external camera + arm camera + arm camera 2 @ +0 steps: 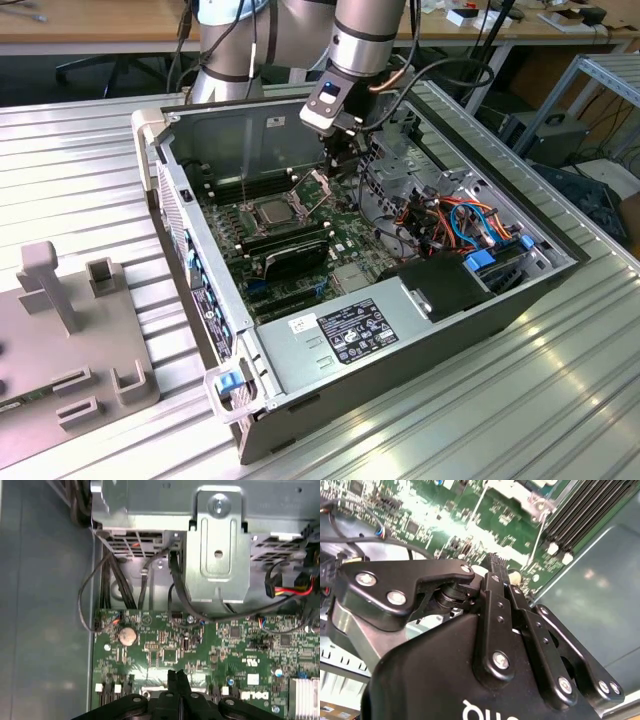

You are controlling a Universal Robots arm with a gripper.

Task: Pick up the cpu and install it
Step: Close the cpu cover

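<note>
Exterior view: claw (339, 168) (pinched together) near cpu (272, 212).

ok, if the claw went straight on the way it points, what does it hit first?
Probably the motherboard: in the first wrist view the shut claw points at its green surface, with nothing visible between. The gap is hard to judge.

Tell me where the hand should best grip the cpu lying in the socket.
Likely by two opposite edges, coming straight down from above: the cpu lies flat in its socket, top face up, with the hinged frame raised beside it.
</note>
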